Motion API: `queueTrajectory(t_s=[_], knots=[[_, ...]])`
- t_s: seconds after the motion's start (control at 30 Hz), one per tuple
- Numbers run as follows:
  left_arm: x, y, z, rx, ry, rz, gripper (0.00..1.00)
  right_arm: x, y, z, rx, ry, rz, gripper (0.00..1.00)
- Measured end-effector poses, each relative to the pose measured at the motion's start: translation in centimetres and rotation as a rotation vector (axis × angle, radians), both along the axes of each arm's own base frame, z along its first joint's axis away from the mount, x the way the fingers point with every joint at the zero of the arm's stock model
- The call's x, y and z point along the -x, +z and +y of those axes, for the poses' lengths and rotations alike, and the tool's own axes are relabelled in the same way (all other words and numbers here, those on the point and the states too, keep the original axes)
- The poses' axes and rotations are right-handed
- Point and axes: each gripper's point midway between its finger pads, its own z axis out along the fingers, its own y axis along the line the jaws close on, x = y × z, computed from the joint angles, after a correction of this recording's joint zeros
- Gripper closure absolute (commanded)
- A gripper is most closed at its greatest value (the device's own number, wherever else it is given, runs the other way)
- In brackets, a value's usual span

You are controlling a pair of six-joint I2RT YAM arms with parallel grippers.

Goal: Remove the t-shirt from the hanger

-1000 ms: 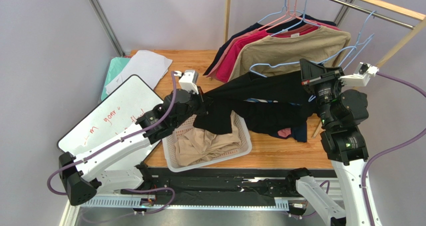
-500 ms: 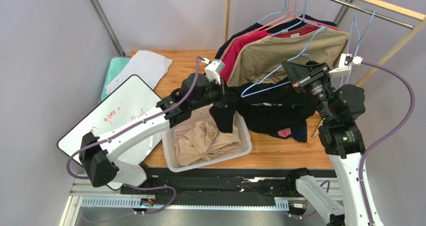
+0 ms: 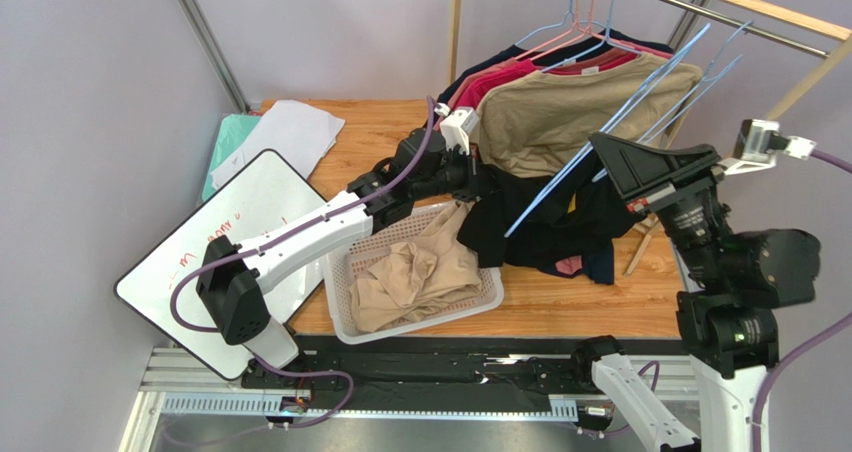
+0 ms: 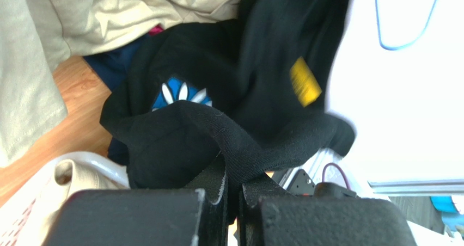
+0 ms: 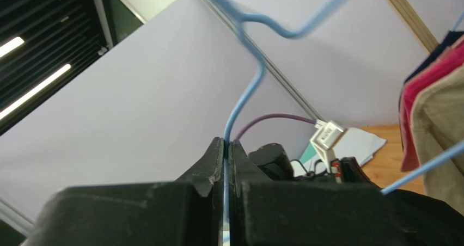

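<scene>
My right gripper is shut on a blue wire hanger and holds it raised and tilted; in the right wrist view the wire runs up from between my shut jaws. The black t-shirt hangs crumpled below the hanger, over the table. My left gripper is shut on a fold of its black fabric, over the back edge of the white basket. Whether the shirt still hangs on the hanger cannot be told.
A white basket holds a beige garment. Tan, red and navy shirts hang on hangers from a wooden rack at the back right. A whiteboard and white paper lie at left.
My left gripper has moved right and back with the black fabric. My right gripper has lifted the hanger up, tilting it steeply; the shirt has slid down into a heap.
</scene>
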Motion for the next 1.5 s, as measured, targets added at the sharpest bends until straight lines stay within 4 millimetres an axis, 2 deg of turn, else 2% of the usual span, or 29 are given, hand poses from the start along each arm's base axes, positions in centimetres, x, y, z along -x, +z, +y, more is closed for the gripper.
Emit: queueTrajectory(t_s=[0.13, 0.27, 0.37, 0.47, 0.53, 0.63, 0.73, 0.8, 0.93, 1.0, 1.07, 1.17, 1.3, 1.4, 1.5], knots=[[-0.6, 0.6, -0.3, -0.007, 0.006, -0.009, 1.00, 3.1, 3.2, -0.5, -0.021, 0.003, -0.104, 1.00], [-1.0, 1.7, -0.1, -0.007, 0.014, -0.023, 1.00, 4.9, 4.4, -1.0, -0.035, -0.003, -0.154, 1.00], [-1.4, 2.7, 0.3, -0.013, 0.025, -0.044, 1.00, 4.2, 4.0, -1.1, -0.025, -0.023, -0.148, 1.00], [-1.6, 3.8, 1.5, -0.046, 0.043, -0.067, 1.00, 2.3, 2.4, -0.8, -0.009, -0.026, -0.099, 1.00], [-1.5, 5.5, 2.5, -0.062, 0.057, -0.104, 1.00, 0.6, 1.0, -0.4, 0.003, -0.023, -0.050, 1.00], [-1.2, 10.3, 4.4, -0.061, 0.082, -0.201, 1.00, -1.9, -1.4, 0.1, 0.031, -0.028, 0.026, 1.00], [-0.1, 17.4, 6.9, -0.013, 0.115, -0.342, 1.00, -3.0, -2.8, 0.1, 0.057, -0.044, 0.058, 1.00], [0.7, 23.1, 9.2, 0.041, 0.158, -0.459, 1.00, -3.0, -3.0, -0.1, 0.070, -0.058, 0.055, 1.00], [2.7, 32.2, 14.5, 0.135, 0.263, -0.651, 1.00, -1.8, -2.7, -0.7, 0.093, -0.093, 0.018, 1.00], [3.8, 35.7, 17.3, 0.174, 0.325, -0.736, 1.00, -1.1, -2.1, -1.0, 0.102, -0.112, -0.012, 1.00], [4.8, 38.1, 19.6, 0.205, 0.381, -0.799, 1.00, -0.7, -1.8, -1.3, 0.108, -0.125, -0.030, 1.00], [6.2, 40.0, 22.4, 0.225, 0.445, -0.865, 1.00, -0.8, -2.0, -1.5, 0.120, -0.140, -0.032, 1.00], [7.5, 40.7, 25.5, 0.214, 0.515, -0.916, 1.00, -1.3, -2.7, -1.4, 0.129, -0.143, -0.018, 1.00], [7.3, 39.9, 26.3, 0.183, 0.548, -0.919, 1.00, -1.8, -3.4, -1.3, 0.134, -0.140, 0.001, 1.00], [6.4, 38.1, 26.1, 0.129, 0.562, -0.898, 1.00, -2.2, -4.2, -1.2, 0.139, -0.139, 0.020, 1.00]])
